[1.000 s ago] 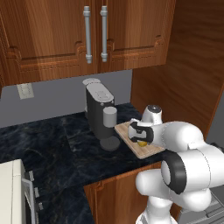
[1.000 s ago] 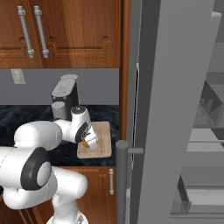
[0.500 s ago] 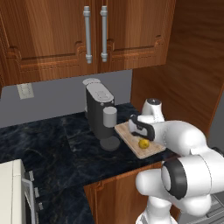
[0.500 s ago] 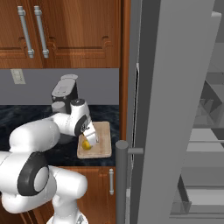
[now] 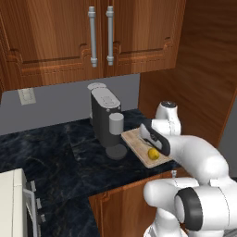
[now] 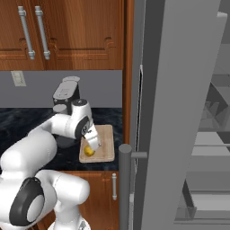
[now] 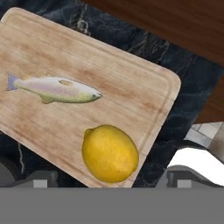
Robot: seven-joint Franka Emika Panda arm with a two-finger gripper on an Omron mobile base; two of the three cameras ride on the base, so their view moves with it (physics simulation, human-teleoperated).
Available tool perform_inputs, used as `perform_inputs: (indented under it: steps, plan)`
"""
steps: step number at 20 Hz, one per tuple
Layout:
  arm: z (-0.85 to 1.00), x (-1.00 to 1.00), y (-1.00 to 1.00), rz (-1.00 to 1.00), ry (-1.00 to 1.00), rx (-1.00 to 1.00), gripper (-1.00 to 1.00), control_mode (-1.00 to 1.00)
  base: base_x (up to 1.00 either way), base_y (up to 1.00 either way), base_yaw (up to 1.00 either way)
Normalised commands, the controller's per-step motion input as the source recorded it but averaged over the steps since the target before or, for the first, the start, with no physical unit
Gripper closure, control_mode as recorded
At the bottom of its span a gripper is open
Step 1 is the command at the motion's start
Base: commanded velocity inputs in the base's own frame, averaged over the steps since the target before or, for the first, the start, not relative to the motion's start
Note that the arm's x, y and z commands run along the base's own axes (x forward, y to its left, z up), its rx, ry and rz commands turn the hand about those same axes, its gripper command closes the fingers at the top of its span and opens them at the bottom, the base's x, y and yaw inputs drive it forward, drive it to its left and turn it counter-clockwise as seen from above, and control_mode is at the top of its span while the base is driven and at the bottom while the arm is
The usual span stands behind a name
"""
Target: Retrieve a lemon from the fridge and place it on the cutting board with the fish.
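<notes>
Here I see my claw (image 7: 109, 180) open, gripping nothing, above the cutting board (image 7: 131, 83) on the dark countertop (image 5: 69, 152). The lemon (image 7: 110, 153) rests on the board, just beside the fish (image 7: 54, 89).

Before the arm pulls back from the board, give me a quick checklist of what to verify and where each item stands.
1. Lemon resting on the cutting board: ok.
2. Fish on the same board, apart from the lemon: ok.
3. Gripper open, not pinching the lemon: ok.
4. Lemon clear of the board's edge: not ok, it sits close to it.
5. Coffee machine out of the retreat path: ok.
6. Fridge door closed: not ok, it stands open.
</notes>
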Motion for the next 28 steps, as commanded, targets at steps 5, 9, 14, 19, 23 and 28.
perform_inputs:
  steps: [5,9,14,19,23,28]
  plan:
    - [0.07,-0.64,-0.01,0.00,-0.02,0.00,-1.00,-1.00,0.00,0.00,0.00]
    - [0.11,-0.76,0.00,0.00,-0.04,0.00,-1.00,-1.00,0.00,0.00,0.00]
    - [0.50,-0.64,0.01,0.00,-0.02,-0.01,-1.00,-1.00,0.00,0.00,0.00]
    - [0.55,-0.32,0.05,0.05,0.00,-0.01,-1.00,-1.00,0.00,0.00,0.00]
    - [0.27,-0.27,0.05,0.13,0.00,0.00,-1.00,-1.00,0.00,0.00,0.00]
    - [0.55,-0.05,0.02,0.20,0.03,-0.01,-1.00,-1.00,0.00,0.00,0.00]
